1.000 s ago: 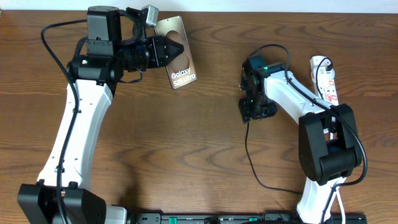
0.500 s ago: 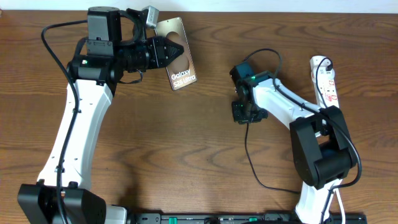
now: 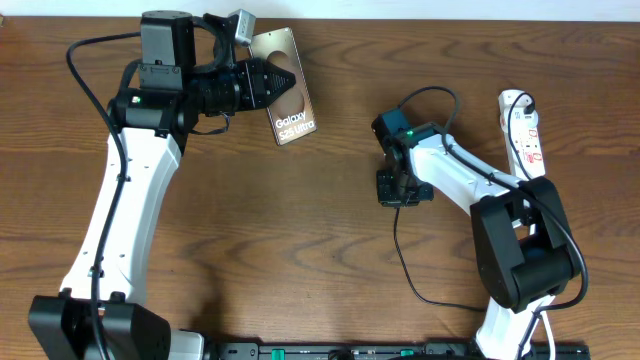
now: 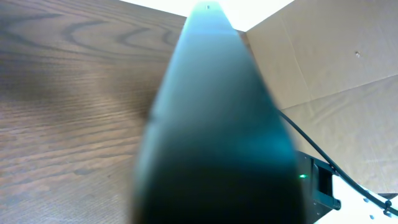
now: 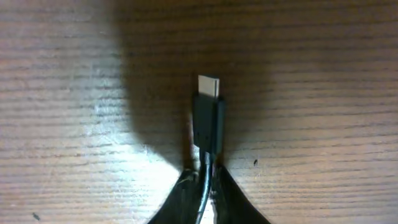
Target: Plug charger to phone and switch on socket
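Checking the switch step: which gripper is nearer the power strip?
Right. The right gripper is left of the power strip; the left gripper is across the table, gripping the phone.

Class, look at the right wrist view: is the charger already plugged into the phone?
No: the charger ends in a bare metal tip over the table, apart from the phone.
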You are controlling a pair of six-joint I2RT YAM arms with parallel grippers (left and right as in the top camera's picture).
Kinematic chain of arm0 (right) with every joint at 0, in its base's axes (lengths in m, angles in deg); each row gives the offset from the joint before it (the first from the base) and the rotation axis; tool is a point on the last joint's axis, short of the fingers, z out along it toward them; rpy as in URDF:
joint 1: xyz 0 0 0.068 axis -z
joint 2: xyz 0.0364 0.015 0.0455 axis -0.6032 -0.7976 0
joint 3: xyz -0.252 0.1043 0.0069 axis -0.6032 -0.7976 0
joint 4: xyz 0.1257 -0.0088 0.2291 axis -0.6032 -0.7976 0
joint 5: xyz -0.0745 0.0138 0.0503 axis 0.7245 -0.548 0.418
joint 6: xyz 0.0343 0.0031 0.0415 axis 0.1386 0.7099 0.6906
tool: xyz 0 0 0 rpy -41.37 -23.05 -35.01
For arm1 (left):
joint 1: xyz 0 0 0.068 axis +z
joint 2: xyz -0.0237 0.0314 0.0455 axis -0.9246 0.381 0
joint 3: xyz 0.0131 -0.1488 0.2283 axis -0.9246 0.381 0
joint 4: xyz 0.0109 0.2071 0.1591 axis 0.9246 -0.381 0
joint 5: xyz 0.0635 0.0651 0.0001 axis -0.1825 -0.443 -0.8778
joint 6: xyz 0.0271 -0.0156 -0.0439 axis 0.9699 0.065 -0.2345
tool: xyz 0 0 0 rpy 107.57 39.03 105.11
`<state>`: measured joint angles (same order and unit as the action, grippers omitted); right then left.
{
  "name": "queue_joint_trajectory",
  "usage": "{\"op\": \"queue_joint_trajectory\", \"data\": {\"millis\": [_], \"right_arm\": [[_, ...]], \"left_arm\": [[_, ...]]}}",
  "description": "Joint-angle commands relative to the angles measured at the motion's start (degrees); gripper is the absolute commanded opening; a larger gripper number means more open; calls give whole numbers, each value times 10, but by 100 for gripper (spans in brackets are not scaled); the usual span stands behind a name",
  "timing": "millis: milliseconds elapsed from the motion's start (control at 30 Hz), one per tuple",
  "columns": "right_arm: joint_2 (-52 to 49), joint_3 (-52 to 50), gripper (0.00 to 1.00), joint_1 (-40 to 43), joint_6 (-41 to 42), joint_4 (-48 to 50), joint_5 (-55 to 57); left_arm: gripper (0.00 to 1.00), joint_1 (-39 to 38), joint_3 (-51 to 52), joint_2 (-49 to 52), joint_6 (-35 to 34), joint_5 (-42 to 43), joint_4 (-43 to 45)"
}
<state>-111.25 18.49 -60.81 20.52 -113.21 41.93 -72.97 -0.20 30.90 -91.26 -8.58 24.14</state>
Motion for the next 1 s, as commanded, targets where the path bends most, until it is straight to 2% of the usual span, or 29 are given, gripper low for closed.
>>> {"op": "queue_joint_trajectory", "data": {"millis": [0,33,133,167,333,400,533,633,767,867,967], "right_arm": [[-36,-30,25,23,5,18,-10],[-36,-30,27,28,5,18,-9],[-36,-30,22,36,0,18,-12],[-36,-30,17,36,0,19,-17],[-36,-30,8,34,-4,30,-36],[-36,-30,1,34,-5,36,-40],[-18,-30,1,44,-64,48,-101],[21,-30,1,60,-150,51,-207],[104,-30,1,103,-386,33,-536],[137,-30,1,121,-515,-5,-699],[150,-30,1,126,-551,-20,-775]], "left_arm": [[8,-1,-10,-3,12,7,3],[7,-1,-10,-3,12,7,3],[8,-1,-10,-3,12,7,3],[7,-1,-10,-3,12,7,3],[8,-1,-10,-3,12,7,3],[8,-1,-10,-3,11,7,3],[8,0,-10,-3,11,7,3],[7,0,-10,-3,11,7,8],[7,0,-10,-3,-11,35,46],[7,-1,-10,-3,-31,89,90],[7,-1,-10,-3,-59,127,129]]}}
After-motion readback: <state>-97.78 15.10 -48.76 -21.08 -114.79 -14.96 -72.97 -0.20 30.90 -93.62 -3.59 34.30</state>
